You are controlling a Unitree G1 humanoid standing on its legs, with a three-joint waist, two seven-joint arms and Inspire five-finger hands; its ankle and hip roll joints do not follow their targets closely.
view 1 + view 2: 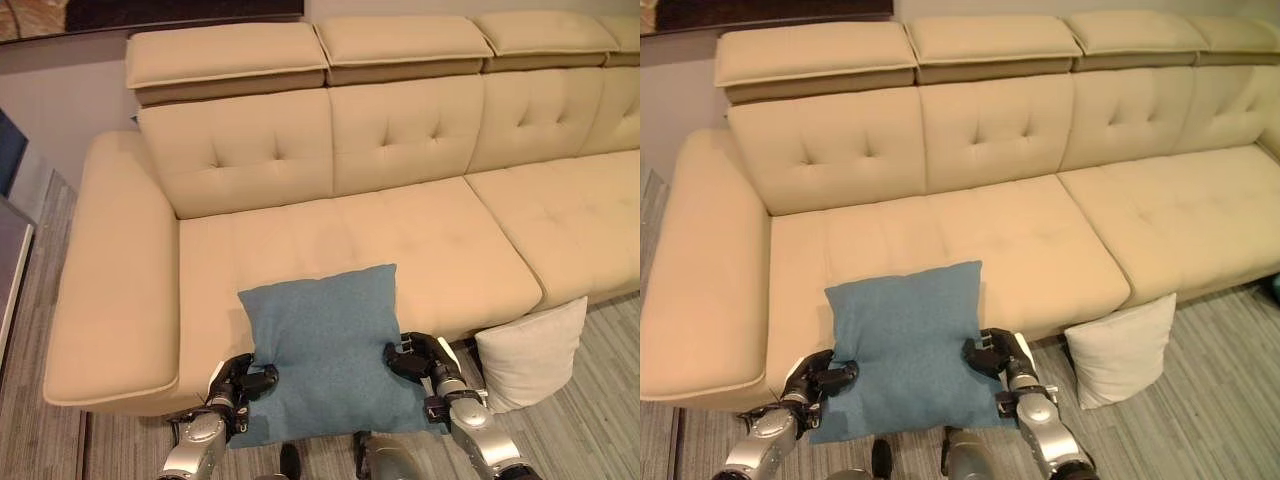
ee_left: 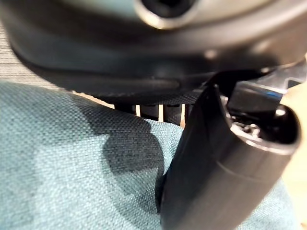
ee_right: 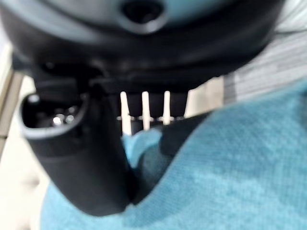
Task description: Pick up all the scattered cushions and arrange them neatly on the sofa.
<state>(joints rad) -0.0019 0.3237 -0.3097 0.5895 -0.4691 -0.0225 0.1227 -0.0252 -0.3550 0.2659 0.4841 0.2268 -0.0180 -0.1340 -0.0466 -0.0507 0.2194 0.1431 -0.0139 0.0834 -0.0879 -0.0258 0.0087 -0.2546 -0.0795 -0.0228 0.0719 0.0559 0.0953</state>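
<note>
Both arms reach up from the near side and clamp one cushion between them. The left hand (image 1: 238, 385) has its fingers and thumb curled into the left edge of the blue cushion (image 1: 325, 345), and the left wrist view shows the thumb pressed down on the teal weave. The right hand (image 1: 420, 360) pinches the right edge the same way, thumb on top, fingers tucked behind the cloth. The blue cushion hangs in front of the sofa's (image 1: 400, 250) front edge, its upper part overlapping the left seat, its lower corners drooping toward the floor (image 1: 610, 400). A white cushion (image 1: 530, 352) stands on the floor, leaning against the sofa's front edge to the right of the right hand. That makes two cushions in sight: one blue, held; one white, on the floor. The beige seats themselves carry nothing else
</note>
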